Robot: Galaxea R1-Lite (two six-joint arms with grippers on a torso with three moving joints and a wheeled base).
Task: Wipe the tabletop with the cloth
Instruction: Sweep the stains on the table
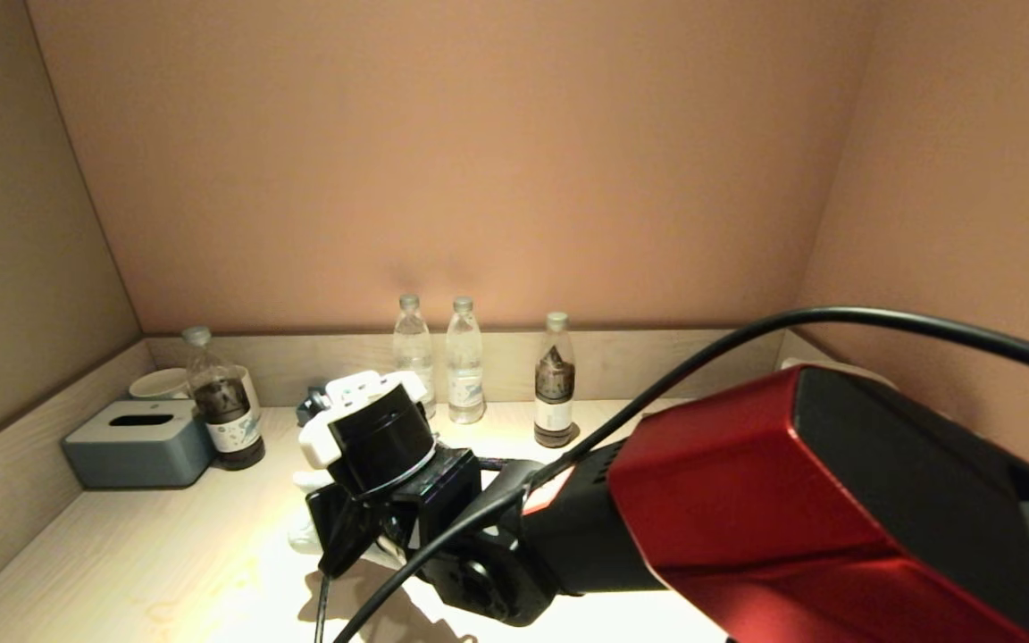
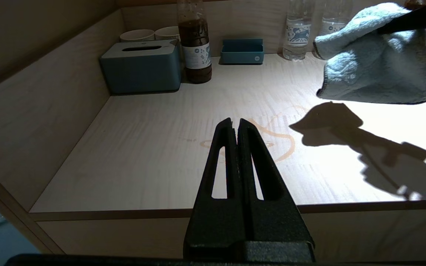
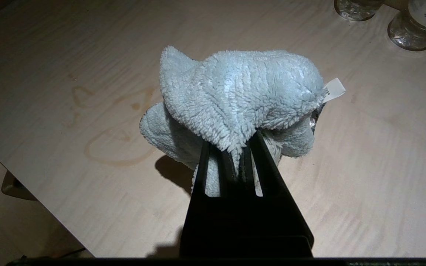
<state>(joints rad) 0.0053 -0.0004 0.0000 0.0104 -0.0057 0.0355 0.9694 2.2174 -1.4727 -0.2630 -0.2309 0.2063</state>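
Note:
A fluffy light-blue cloth point(image 3: 235, 92) hangs bunched from my right gripper point(image 3: 235, 147), which is shut on a fold of it. In the left wrist view the cloth point(image 2: 375, 70) hangs just above the pale wooden tabletop point(image 2: 142, 147) and casts a shadow below. A brownish ring stain point(image 3: 113, 147) marks the tabletop beside the cloth, and it also shows in the left wrist view point(image 2: 283, 144). In the head view my right wrist hides most of the cloth. My left gripper point(image 2: 235, 123) is shut and empty, low by the table's front edge.
A grey tissue box point(image 1: 135, 442), cups point(image 1: 159, 382) and a dark bottle point(image 1: 224, 402) stand at the back left. Two clear bottles point(image 1: 465, 366) and another dark bottle point(image 1: 555, 384) line the back wall. A small blue tray point(image 2: 242, 51) sits there too. Walls close three sides.

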